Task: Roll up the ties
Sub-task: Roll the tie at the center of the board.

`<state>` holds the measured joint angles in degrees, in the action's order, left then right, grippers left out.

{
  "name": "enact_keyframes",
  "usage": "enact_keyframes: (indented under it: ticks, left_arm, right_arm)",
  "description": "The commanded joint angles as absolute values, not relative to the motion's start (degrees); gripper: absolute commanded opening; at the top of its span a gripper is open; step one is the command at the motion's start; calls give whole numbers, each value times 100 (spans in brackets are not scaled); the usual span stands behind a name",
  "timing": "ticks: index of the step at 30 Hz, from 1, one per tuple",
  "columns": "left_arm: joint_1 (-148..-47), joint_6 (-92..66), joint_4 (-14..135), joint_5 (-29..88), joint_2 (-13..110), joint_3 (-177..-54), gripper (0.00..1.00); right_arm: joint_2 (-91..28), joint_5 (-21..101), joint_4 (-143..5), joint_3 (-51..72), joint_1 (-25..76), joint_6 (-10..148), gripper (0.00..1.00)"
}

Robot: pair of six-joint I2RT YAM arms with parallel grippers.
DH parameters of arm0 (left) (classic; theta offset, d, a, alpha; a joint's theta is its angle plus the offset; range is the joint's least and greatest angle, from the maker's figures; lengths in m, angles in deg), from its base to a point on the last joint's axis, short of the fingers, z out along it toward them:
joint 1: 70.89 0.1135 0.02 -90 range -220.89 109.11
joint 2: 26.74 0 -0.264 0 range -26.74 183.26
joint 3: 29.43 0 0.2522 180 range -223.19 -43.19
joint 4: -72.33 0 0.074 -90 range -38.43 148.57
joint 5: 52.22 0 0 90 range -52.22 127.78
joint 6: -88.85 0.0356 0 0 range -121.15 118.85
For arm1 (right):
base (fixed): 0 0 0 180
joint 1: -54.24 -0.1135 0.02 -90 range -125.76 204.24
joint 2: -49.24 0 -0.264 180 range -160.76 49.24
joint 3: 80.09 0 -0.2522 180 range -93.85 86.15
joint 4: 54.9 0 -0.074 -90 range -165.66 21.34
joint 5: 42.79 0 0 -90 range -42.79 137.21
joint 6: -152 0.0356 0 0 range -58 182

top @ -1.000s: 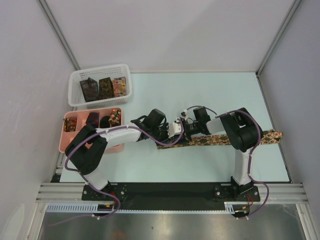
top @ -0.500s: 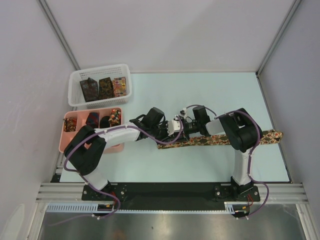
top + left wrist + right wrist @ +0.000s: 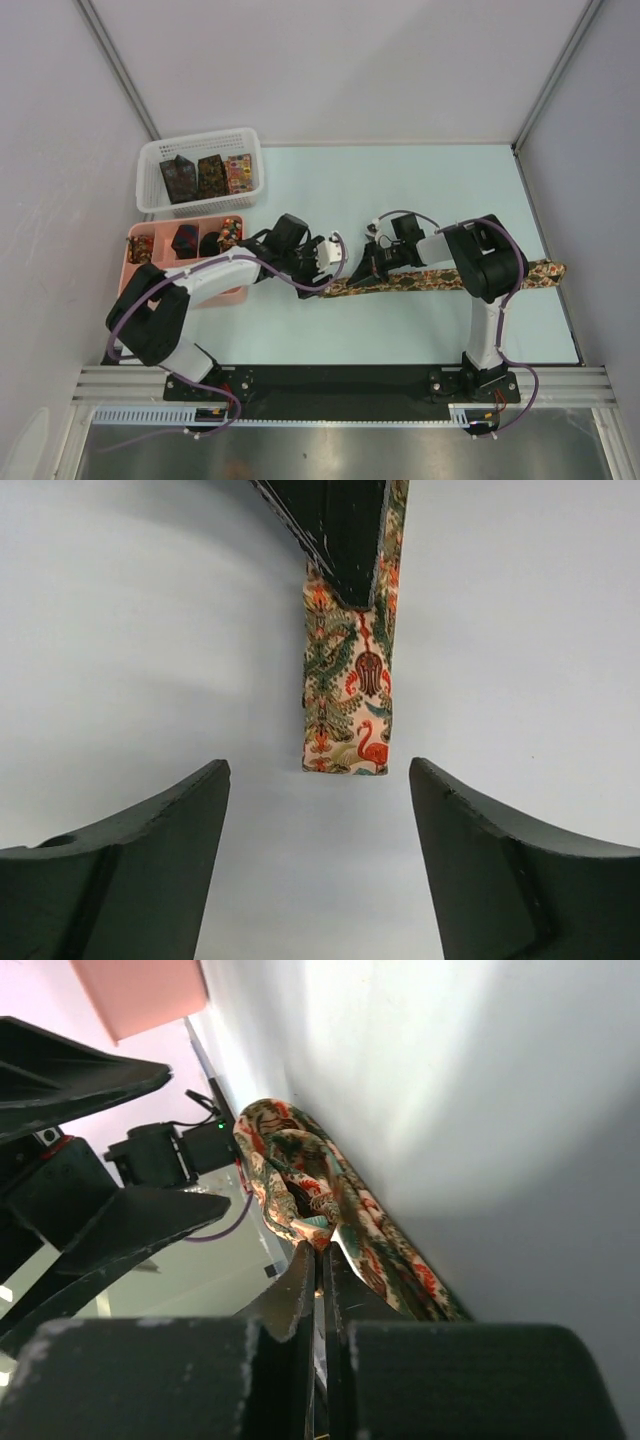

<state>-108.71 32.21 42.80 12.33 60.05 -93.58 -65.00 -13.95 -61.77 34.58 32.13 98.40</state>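
A long brown-gold floral tie lies across the table from the middle to the right edge. Its left end is folded back into a loose loop. My right gripper is shut on that folded end, and its jaws pinch the fabric layers. My left gripper stands open just left of the tie's end, apart from it. In the left wrist view the folded end lies on the table just ahead of the open left gripper, with nothing between the fingers.
A white mesh basket at the back left holds three folded ties. In front of it a pink compartment tray holds small rolls. The left arm reaches across beside the tray.
My left gripper has opened and drawn back to the left, off the tie's end. My right gripper has shut on the folded end, which has shifted slightly right.
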Motion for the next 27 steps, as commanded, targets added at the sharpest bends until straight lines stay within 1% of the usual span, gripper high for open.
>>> enact_keyframes:
  ticks: [1, 4, 7, 8, 10, 11, 14, 17, 24, 25, 27]
  left_arm:
    - [-10947, 3436, 4161, 1115, 6290, -9451, 79]
    - [-10991, 3427, 4047, 1263, 6572, -9707, 80]
    - [-11079, 3497, 3959, 1334, 6730, -9839, 76]
    - [-11123, 3523, 3959, 1361, 6731, -9839, 72]
    - [-11167, 3559, 3967, 1431, 6731, -9813, 68]
    - [-11202, 3559, 4028, 1475, 6722, -9804, 61]
    - [-11237, 3489, 4073, 1467, 6704, -9865, 45]
    - [-11290, 3401, 4064, 1362, 6687, -10006, 38]
    - [-11510, 3217, 4011, 1352, 6976, -10427, 37]
    - [-11536, 3199, 3994, 1344, 7038, -10506, 37]
    - [-11624, 3155, 3976, 1405, 7187, -10594, 37]
  right_arm:
    - [-6581, -1194, -6585, 3245, 3227, 9329, 0]
    - [-6642, -1106, -6787, 3166, 3253, 9206, 0]
    - [-6687, -1045, -7051, 3096, 3297, 9083, 0]
    - [-6696, -1036, -7060, 3096, 3306, 9082, 0]
    - [-6687, -1018, -7077, 3078, 3289, 9082, 0]
    - [-6696, -1044, -7095, 3069, 3280, 9082, 0]
    - [-6687, -1088, -7095, 3034, 3271, 9109, 2]
    - [-6696, -1158, -7139, 2973, 3288, 9135, 5]
    - [-6573, -1220, -7437, 2788, 3367, 9082, 17]
    - [-6538, -1246, -7472, 2788, 3385, 9074, 23]
    - [-6415, -1290, -7560, 2779, 3446, 9030, 30]
